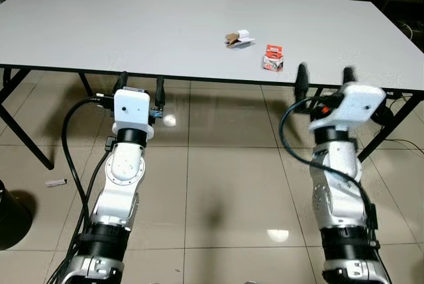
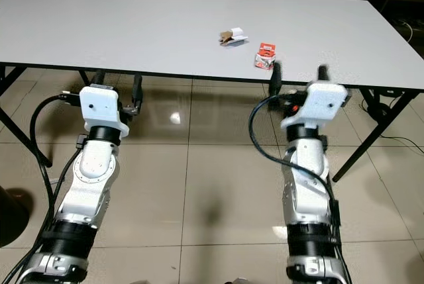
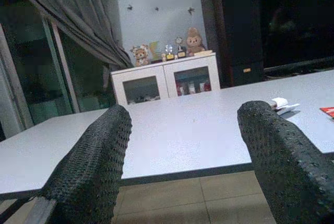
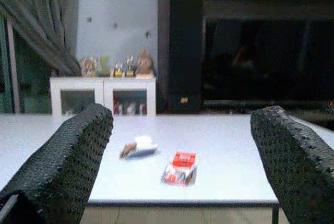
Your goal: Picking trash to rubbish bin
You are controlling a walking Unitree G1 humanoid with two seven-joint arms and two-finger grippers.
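Two bits of trash lie on the white table [image 1: 132, 26]: a red and white wrapper [image 1: 273, 57] near the front edge and a crumpled brown and white scrap [image 1: 238, 38] just behind it. My right gripper [image 1: 324, 76] is open, raised at the table's front edge, a little right of and nearer than the red wrapper [image 4: 180, 168]. The scrap [image 4: 137, 147] lies beyond it. My left gripper [image 1: 140, 88] is open, raised near the table's front edge, well left of the trash. The scrap [image 3: 282, 105] shows far off past its fingers.
A black round object [image 1: 10, 214] stands on the tiled floor at the far left. A small paper scrap [image 1: 55, 182] lies on the floor near a black table leg [image 1: 26, 135]. A white cabinet [image 3: 167, 80] stands behind the table. Cables trail at the right.
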